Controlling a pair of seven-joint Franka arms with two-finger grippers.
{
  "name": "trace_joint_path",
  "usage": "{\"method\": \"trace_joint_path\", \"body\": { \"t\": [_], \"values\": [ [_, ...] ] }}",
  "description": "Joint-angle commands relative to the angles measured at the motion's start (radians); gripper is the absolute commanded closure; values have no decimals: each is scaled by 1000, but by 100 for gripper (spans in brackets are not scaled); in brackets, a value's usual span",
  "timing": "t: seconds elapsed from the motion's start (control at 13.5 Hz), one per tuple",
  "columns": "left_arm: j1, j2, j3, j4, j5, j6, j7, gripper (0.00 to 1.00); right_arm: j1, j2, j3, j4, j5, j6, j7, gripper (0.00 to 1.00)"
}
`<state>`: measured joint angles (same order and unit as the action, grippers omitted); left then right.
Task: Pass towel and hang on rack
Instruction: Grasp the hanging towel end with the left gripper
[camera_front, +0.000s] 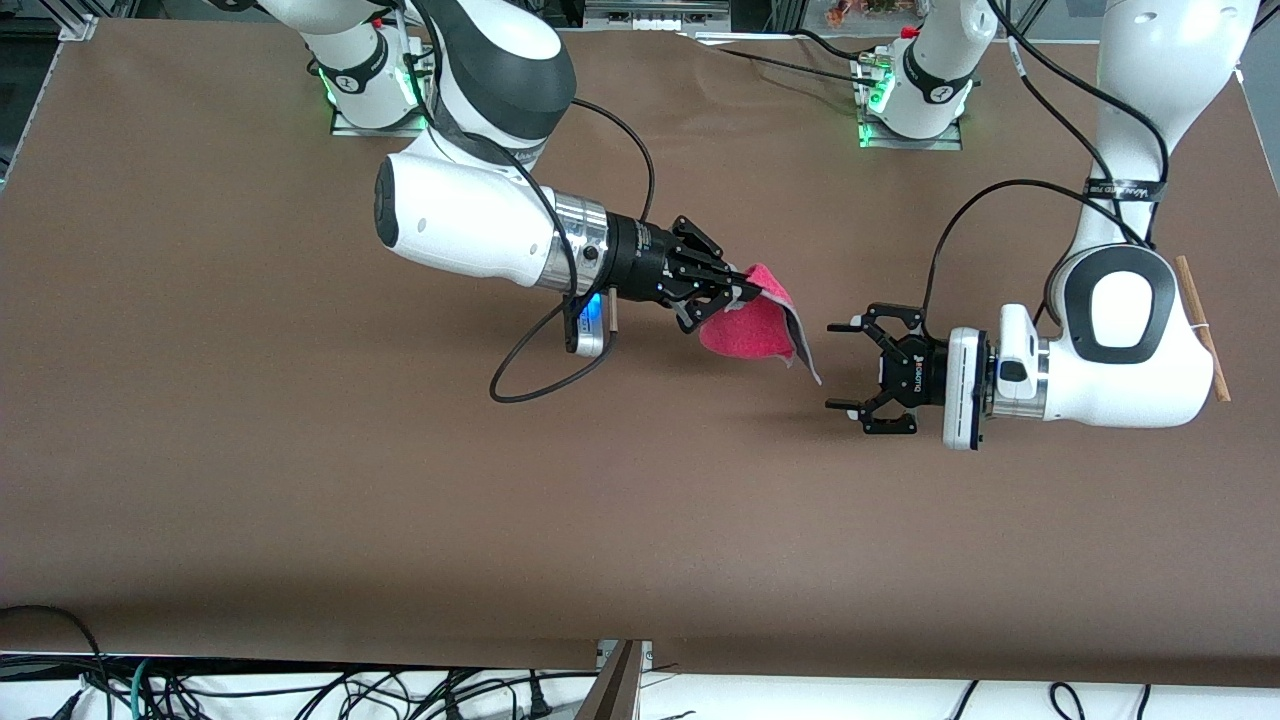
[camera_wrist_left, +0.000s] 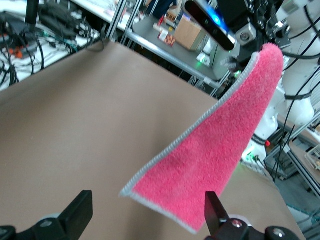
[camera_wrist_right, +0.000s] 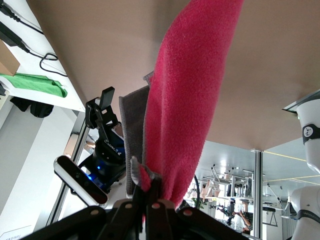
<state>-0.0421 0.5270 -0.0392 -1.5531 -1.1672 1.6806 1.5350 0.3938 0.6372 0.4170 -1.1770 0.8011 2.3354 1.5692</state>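
The towel (camera_front: 752, 326) is a pink-red fuzzy cloth with a pale grey edge. My right gripper (camera_front: 748, 290) is shut on its top corner and holds it in the air over the middle of the table, so it hangs down. In the right wrist view the towel (camera_wrist_right: 190, 100) hangs from the shut gripper (camera_wrist_right: 150, 189). My left gripper (camera_front: 832, 365) is open and empty, facing the towel's free edge with a small gap. In the left wrist view the towel (camera_wrist_left: 220, 140) hangs just ahead of the open gripper (camera_wrist_left: 147, 206). Of the rack, one thin wooden rod (camera_front: 1202, 328) shows past the left arm; its base is hidden.
The brown table (camera_front: 300, 480) spreads wide on all sides of the grippers. A black cable (camera_front: 530, 375) loops down from the right wrist toward the tabletop. The left gripper also shows in the right wrist view (camera_wrist_right: 102, 112).
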Motion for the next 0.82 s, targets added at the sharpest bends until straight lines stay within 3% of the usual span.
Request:
{"method": "trace_joint_path", "body": {
  "t": [0.0, 0.07, 0.22, 0.37, 0.59, 0.74],
  "values": [
    [-9, -12, 1, -44, -61, 10, 112, 9, 2, 1, 3, 7, 7, 10, 5, 100],
    [-9, -12, 1, -53, -63, 8, 137, 14, 2, 1, 3, 7, 7, 10, 5, 100],
    [-15, -12, -1, -64, -66, 10, 186, 48, 2, 1, 2, 7, 6, 10, 6, 100],
    [-31, -12, -1, -64, -66, 8, 189, 58, 2, 1, 2, 7, 6, 10, 6, 100],
    [-30, -13, -1, -64, -65, 2, 189, 98, 2, 1, 2, 7, 4, 10, 6, 100],
    [-25, -13, -1, -64, -65, 1, 189, 100, 2, 1, 2, 7, 4, 10, 6, 100]
  ]
}}
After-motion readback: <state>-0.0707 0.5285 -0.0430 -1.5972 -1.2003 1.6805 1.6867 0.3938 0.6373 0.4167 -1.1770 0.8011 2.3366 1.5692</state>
